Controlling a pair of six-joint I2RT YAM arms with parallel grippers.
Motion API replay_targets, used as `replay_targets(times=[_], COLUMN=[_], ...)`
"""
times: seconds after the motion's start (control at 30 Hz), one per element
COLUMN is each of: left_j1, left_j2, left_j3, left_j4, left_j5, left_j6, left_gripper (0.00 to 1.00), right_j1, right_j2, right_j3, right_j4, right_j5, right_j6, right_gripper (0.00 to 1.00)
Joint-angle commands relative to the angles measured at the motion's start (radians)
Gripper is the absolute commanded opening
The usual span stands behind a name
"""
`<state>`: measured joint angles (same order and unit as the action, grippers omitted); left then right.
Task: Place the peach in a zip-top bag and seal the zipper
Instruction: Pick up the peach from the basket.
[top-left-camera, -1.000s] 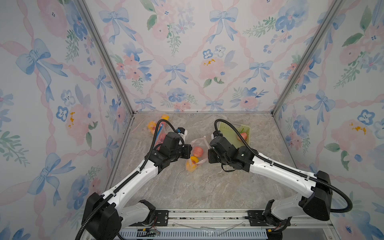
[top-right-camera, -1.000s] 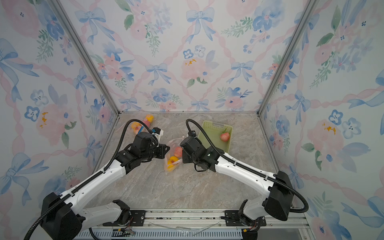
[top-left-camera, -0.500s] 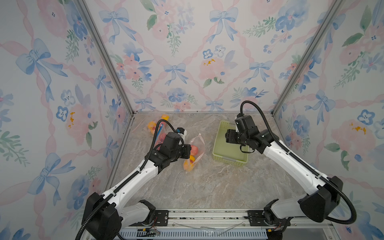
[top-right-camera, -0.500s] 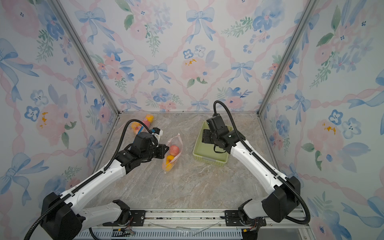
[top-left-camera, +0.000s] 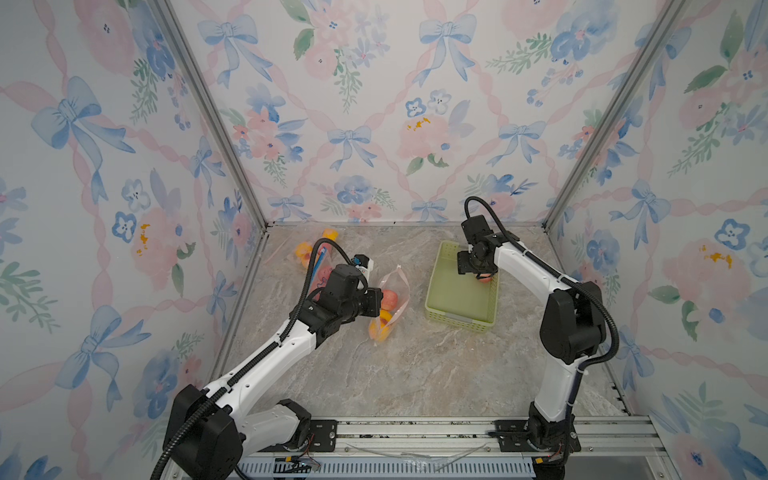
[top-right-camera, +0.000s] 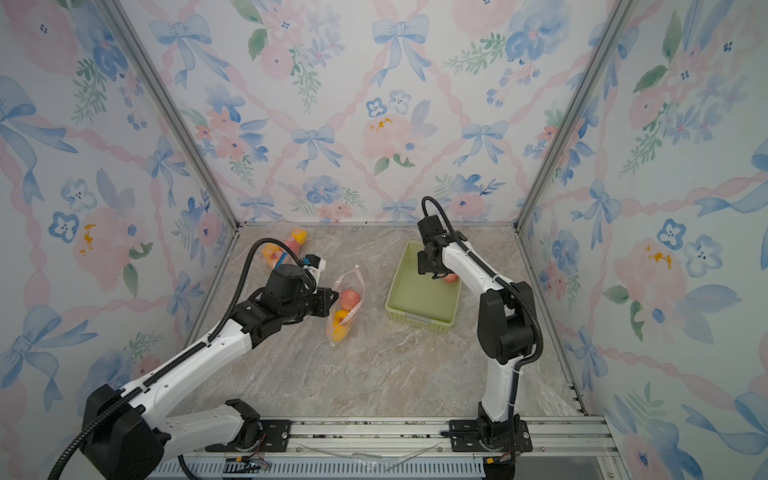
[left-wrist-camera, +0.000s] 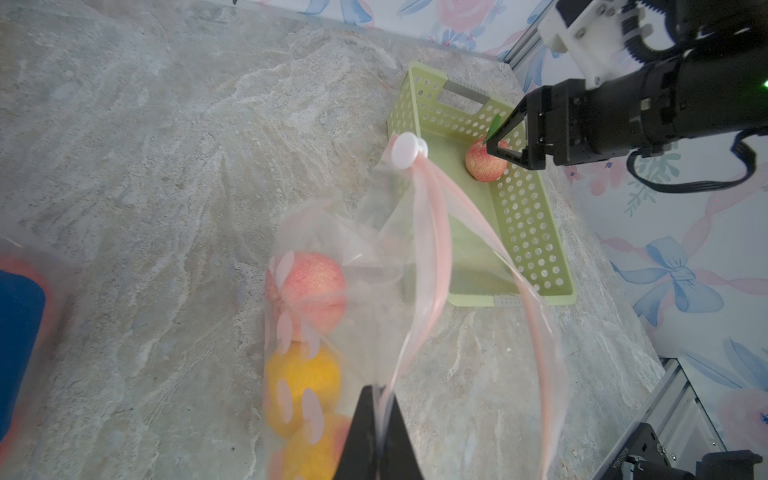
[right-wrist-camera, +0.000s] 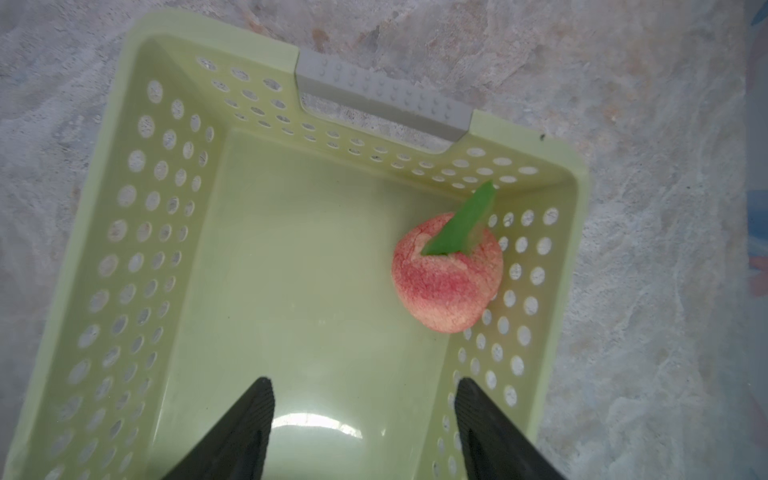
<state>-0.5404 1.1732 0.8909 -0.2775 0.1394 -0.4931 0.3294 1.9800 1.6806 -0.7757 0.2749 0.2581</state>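
In the right wrist view, the peach (right-wrist-camera: 446, 276) is seen just ahead of the empty, spread right gripper (right-wrist-camera: 363, 382), against the basket wall (right-wrist-camera: 519, 291).

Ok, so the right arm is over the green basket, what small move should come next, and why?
Probably lower the right end effector across to straddle the peach. Its jaws stand open and empty above the green basket, the peach lies loose by the perforated wall, and the left end effector pinches the rim of the zip-top bag, whose mouth gapes.
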Motion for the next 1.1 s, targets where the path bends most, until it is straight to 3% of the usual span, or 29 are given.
replay_targets(times=[0.0, 0.3, 0.77, 1.07], left_j1=[-0.001, -0.003, -0.005, -0.005], left_j2=[-0.009, 0.003, 0.023, 0.026], left_j3=[-0.015, -0.029, -0.024, -0.026], left_j4=[0.029, 0.048, 0.055, 0.06], left_j5=[0.014, 0.022, 0.03, 0.032], left_j6=[-0.007, -0.016, -0.02, -0.022], left_gripper=[0.02, 0.02, 0.02, 0.02], right_j1=[-0.012, -0.034, -0.053, -0.045], right_j2=[0.067, 0.221, 0.337, 0.298], right_j3=[0.078, 0.202, 0.254, 0.216], right_j4=[-0.068, -0.124, -0.134, -0.112], right_j5=[0.076, 0.194, 0.164, 0.142], right_j6=[-0.046, -0.075, -0.082, -0.08], right_gripper=[0.71, 0.75, 0.77, 0.58])
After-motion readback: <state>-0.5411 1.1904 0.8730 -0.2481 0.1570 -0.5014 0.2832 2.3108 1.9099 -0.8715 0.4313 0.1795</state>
